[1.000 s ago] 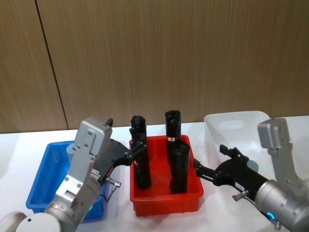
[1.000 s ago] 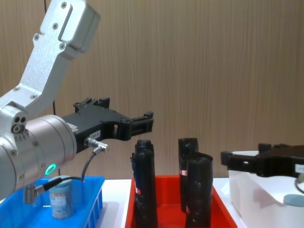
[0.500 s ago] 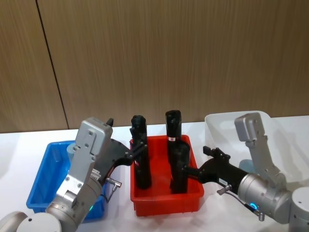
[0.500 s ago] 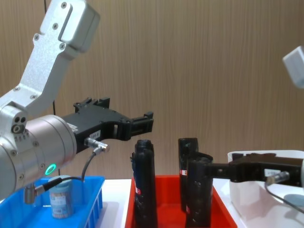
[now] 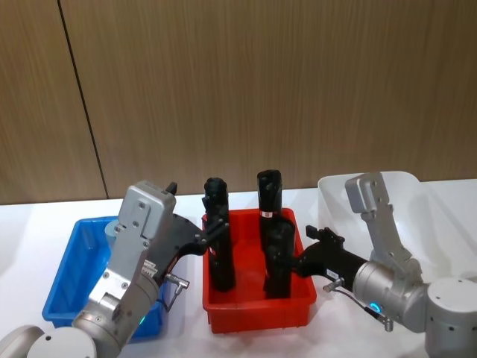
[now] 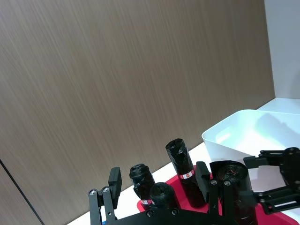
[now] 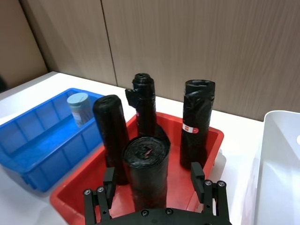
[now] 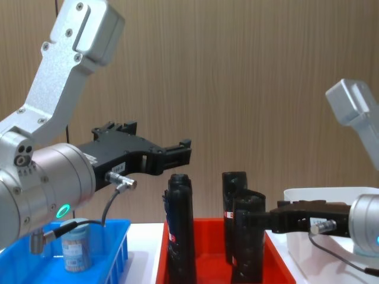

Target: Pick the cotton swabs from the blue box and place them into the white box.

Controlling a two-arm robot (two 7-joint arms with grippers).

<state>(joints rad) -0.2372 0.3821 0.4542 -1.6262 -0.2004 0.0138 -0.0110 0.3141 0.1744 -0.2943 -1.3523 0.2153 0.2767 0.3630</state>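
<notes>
While both arms reach in over the red tray, per view:

head view: left tool (image 5: 211, 233) hangs above the red tray's (image 5: 257, 312) left part, beside a black cylinder (image 5: 218, 235); spread can't be read here. Right tool (image 5: 302, 259) comes from the right, fingers either side of the front black cylinder (image 5: 278, 257). Blue box (image 5: 67, 280) at left, white box (image 5: 425, 195) at right, all on the white counter (image 5: 22, 224).

left wrist view: left tool (image 6: 161, 192) fingers wide apart, holding nothing, black cylinders beyond them.

right wrist view: right tool (image 7: 152, 180) fingers wide, straddling the front cylinder; touching or not, can't tell. One cotton swabs (image 7: 78, 108) tub stands upright in the blue box's far end.

chest view: cotton swabs tub (image 8: 76, 245) in the blue box, low left, under the left arm. Right tool (image 8: 260, 220) lower than the front cylinder's top.
</notes>
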